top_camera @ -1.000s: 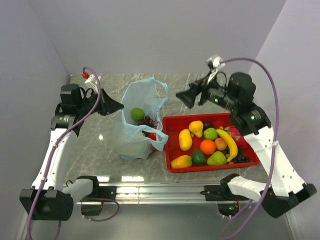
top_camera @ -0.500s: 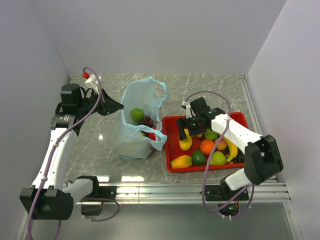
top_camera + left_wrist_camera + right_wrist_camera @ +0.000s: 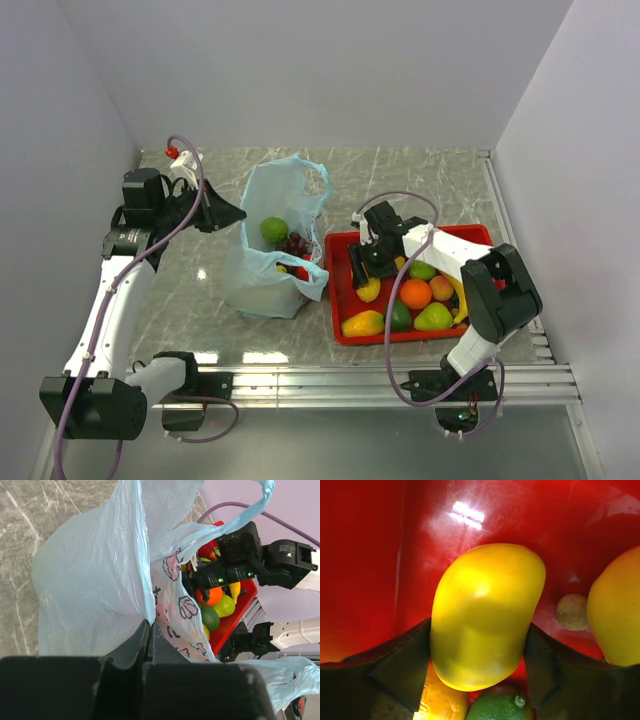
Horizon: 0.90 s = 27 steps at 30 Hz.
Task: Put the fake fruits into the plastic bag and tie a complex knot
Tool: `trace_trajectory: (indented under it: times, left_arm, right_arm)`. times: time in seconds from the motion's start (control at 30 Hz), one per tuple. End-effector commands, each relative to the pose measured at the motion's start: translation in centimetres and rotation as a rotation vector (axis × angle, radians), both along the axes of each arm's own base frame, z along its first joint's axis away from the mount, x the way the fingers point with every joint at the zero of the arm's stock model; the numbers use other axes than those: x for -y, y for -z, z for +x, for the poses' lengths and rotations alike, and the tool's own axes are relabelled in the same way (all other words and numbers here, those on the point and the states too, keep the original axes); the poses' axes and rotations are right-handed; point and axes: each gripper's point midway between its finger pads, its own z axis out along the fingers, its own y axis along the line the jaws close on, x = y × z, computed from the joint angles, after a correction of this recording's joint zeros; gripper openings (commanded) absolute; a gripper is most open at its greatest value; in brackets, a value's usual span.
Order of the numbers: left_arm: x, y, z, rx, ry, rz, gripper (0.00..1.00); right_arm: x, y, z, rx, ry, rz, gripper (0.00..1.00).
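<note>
Lower right of centre in the top view, the right gripper [image 3: 368, 270] straddles a yellow mango [image 3: 485, 615] in the red tray [image 3: 343, 305], its pads against both sides. Best to squeeze evenly, then lift straight up. Half a second ago it sat higher in frame. Upper left, the left gripper [image 3: 150, 630] is clamped on the bag [image 3: 262, 270] rim.

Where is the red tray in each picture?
Top external: red tray, right of the plastic bag.
Left wrist: right of middle, behind the bag.
Right wrist: fills the background.
Shared landmark: right gripper around a yellow mango in the tray.
</note>
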Motion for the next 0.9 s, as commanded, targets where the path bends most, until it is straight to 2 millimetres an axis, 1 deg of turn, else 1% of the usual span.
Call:
trace_trajectory:
  times: [0.0, 0.03, 0.07, 0.1, 0.13, 0.17, 0.2, 0.23, 0.27, 0.3, 0.33, 0.37, 0.4, 0.43, 0.47, 0.5, 0.53, 0.57, 0.63, 0.67, 0.7, 0.73, 0.77, 0.83, 0.87]
  left_arm:
    - [-0.2, -0.5, -0.2, 0.039, 0.003, 0.013, 0.00]
    - [-0.1, -0.4, -0.2, 0.039, 0.008, 0.013, 0.00]
    - [-0.1, -0.5, -0.3, 0.042, 0.016, 0.011, 0.00]
    - [0.1, -0.6, -0.4, 0.048, 0.029, 0.010, 0.00]
    - [0.1, -0.6, -0.5, 0.049, 0.029, 0.011, 0.00]
    - [0.1, -0.7, -0.6, 0.054, 0.032, 0.013, 0.00]
    - [0.1, -0.7, -0.6, 0.057, 0.036, 0.015, 0.00]
    - [0.1, -0.7, -0.7, 0.064, 0.040, 0.020, 0.00]
    - [0.1, -0.6, -0.7, 0.062, 0.040, 0.020, 0.00]
    - [0.1, -0.7, -0.8, 0.067, 0.040, 0.019, 0.00]
    - [0.1, -0.7, -0.8, 0.064, 0.040, 0.015, 0.00]
    - [0.1, -0.8, -0.8, 0.071, 0.041, 0.011, 0.00]
    - [0.2, -0.8, -0.8, 0.068, 0.040, 0.008, 0.00]
    - [0.2, -0.8, -0.8, 0.064, 0.038, 0.004, 0.00]
    - [0.2, -0.9, -0.8, 0.066, 0.037, 0.003, 0.00]
    - [0.2, -1.0, -0.7, 0.068, 0.037, 0.002, 0.00]
    - [0.2, -1.0, -0.6, 0.068, 0.038, 0.000, 0.00]
    - [0.2, -1.1, -0.6, 0.070, 0.038, -0.001, 0.00]
    - [0.2, -1.2, -0.3, 0.069, 0.036, -0.001, 0.00]
    - [0.2, -1.3, -0.2, 0.072, 0.033, -0.001, 0.00]
    - [0.1, -1.5, -0.1, 0.072, 0.028, -0.003, 0.00]
    - [0.2, -1.6, 0.0, 0.075, 0.030, -0.007, 0.00]
    - [0.2, -1.7, 0.0, 0.079, 0.030, -0.011, 0.00]
    - [0.3, -1.6, 0.1, 0.074, 0.031, -0.019, 0.00]
    - [0.3, -1.5, 0.1, 0.072, 0.034, -0.021, 0.00]
  right_arm:
    - [-1.0, -3.8, 2.1, 0.102, -0.009, 0.083, 0.53]
    - [-0.8, -5.4, 3.0, 0.136, -0.002, 0.112, 0.48]
    - [-0.8, -6.9, 3.4, 0.162, -0.005, 0.142, 0.43]
    - [-1.3, -10.6, 3.9, 0.227, -0.023, 0.231, 0.37]
    - [-1.0, -13.0, 4.5, 0.281, -0.015, 0.282, 0.36]
    - [-1.3, -17.0, 4.8, 0.391, -0.033, 0.358, 0.33]
    - [-1.9, -19.7, 4.8, 0.456, -0.053, 0.413, 0.31]
    - [-2.5, -23.4, 4.9, 0.532, -0.061, 0.479, 0.29]
    - [-3.0, -26.7, 4.3, 0.605, -0.083, 0.546, 0.27]
    - [-3.9, -29.9, 4.5, 0.697, -0.106, 0.617, 0.26]
    - [-4.7, -32.4, 4.0, 0.740, -0.114, 0.676, 0.26]
    - [-6.2, -34.6, 3.5, 0.792, -0.156, 0.729, 0.25]
    - [-7.2, -36.7, 3.1, 0.829, -0.185, 0.764, 0.25]
    - [-7.9, -37.4, 3.0, 0.839, -0.195, 0.779, 0.25]
    - [-9.1, -37.6, 3.3, 0.841, -0.216, 0.786, 0.24]
    - [-10.7, -37.9, 2.5, 0.841, -0.264, 0.803, 0.24]
    - [-11.4, -38.4, 2.5, 0.858, -0.285, 0.805, 0.22]
    - [-12.4, -37.5, 2.9, 0.839, -0.294, 0.799, 0.21]
    - [-14.1, -36.9, 2.7, 0.830, -0.342, 0.795, 0.16]
    - [-15.0, -35.3, 3.3, 0.801, -0.349, 0.768, 0.15]
    - [-15.6, -34.5, 3.2, 0.791, -0.364, 0.753, 0.15]
    - [-16.5, -33.5, 2.8, 0.781, -0.395, 0.732, 0.15]
    - [-17.3, -32.0, 2.9, 0.754, -0.410, 0.714, 0.15]
    - [-18.9, -30.2, 2.3, 0.747, -0.447, 0.679, 0.17]
    - [-19.6, -28.6, 2.6, 0.722, -0.456, 0.651, 0.32]
